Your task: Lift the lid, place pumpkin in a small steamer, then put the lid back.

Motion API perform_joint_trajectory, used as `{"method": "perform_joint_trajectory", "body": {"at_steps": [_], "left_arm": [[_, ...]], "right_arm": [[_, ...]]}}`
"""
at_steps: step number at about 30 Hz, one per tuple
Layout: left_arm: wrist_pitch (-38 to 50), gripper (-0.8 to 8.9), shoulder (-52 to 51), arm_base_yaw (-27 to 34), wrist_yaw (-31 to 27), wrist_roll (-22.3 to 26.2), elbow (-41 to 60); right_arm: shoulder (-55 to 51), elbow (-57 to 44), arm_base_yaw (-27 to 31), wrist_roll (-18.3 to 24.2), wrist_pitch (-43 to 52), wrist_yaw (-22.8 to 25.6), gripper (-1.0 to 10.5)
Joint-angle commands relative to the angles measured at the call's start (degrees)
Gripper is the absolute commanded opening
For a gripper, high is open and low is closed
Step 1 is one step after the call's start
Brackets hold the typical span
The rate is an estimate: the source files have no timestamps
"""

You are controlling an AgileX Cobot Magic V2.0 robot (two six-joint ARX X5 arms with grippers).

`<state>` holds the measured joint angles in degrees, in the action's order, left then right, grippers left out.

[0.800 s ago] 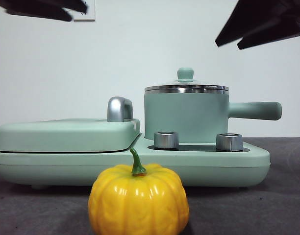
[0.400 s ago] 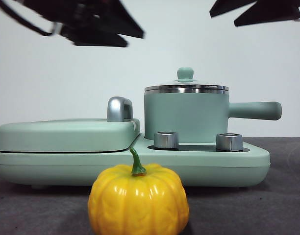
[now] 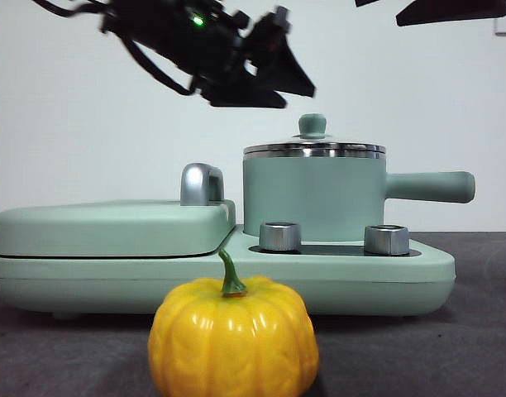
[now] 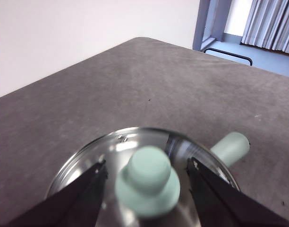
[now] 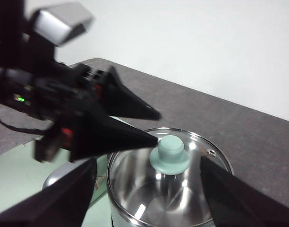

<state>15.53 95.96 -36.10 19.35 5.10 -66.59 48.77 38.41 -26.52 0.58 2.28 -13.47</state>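
The pumpkin (image 3: 233, 339) stands on the grey table at the front, apart from both grippers. The small steamer (image 3: 315, 198) sits on the appliance with the lid (image 3: 314, 150) on it. My left gripper (image 3: 298, 97) is open, hanging just up and left of the lid's knob (image 3: 312, 125). In the left wrist view its jaws (image 4: 147, 163) stand either side of the knob (image 4: 149, 182), above the glass (image 4: 88, 165). My right gripper (image 3: 377, 12) is open and empty, high at the top right. Its view shows the lid (image 5: 135, 189) below.
The steamer's long handle (image 3: 427, 187) points right. The wide appliance base (image 3: 236, 277) has two silver knobs (image 3: 280, 236) and a flat hinged grill cover (image 3: 112, 227) with a silver grip (image 3: 202, 184) on the left.
My left gripper has come in from the top left, moving right and down towards the lid's knob. My right gripper has risen towards the top edge. Pumpkin, lid and steamer have not moved.
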Motion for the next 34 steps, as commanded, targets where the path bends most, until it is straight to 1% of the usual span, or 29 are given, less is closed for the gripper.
{"method": "perform_joint_trajectory", "body": {"at_steps": [1,7,9,13,19,20,21,24,29,34], "left_arm": [[0.7,2.78,3.3,-1.4,0.0,0.0,-4.3],[0.7,2.77,7.5,-2.7,-0.1,0.9,-7.5],[0.3,2.78,8.3,-2.9,-1.5,1.0,-7.6],[-1.9,2.77,8.5,-2.9,-5.4,2.8,-7.6],[-3.8,2.76,8.5,-2.9,-5.5,3.2,-7.6],[-4.0,2.65,8.5,-2.9,-5.5,3.2,-7.6],[-4.3,2.18,8.5,-2.9,-5.5,3.2,-7.6],[-4.4,0.13,8.5,-2.9,-5.5,3.2,-7.6],[-3.6,0.07,7.8,-3.0,-6.4,3.2,-7.8],[-4.7,0.07,2.8,-3.0,-8.9,3.2,-7.9]], "right_arm": [[0.2,1.0,-0.3,-0.6,0.8,0.0,3.5],[0.2,1.0,-0.3,-0.7,0.8,-0.1,3.5],[0.2,1.0,-0.3,-0.7,0.8,-0.1,3.5],[0.1,1.0,-0.3,-0.7,0.8,-0.1,3.5],[0.1,1.0,-0.3,-0.7,0.7,-0.1,3.5],[0.1,1.0,-0.3,-0.7,0.7,-0.1,3.5],[0.1,1.0,-0.3,-0.7,0.7,-0.1,3.5],[0.1,1.0,-0.3,-0.7,0.7,-0.1,3.5],[0.1,1.0,-0.3,-0.6,0.7,-0.1,3.5],[0.1,1.0,-0.3,-0.7,0.7,-0.1,3.5]]}}
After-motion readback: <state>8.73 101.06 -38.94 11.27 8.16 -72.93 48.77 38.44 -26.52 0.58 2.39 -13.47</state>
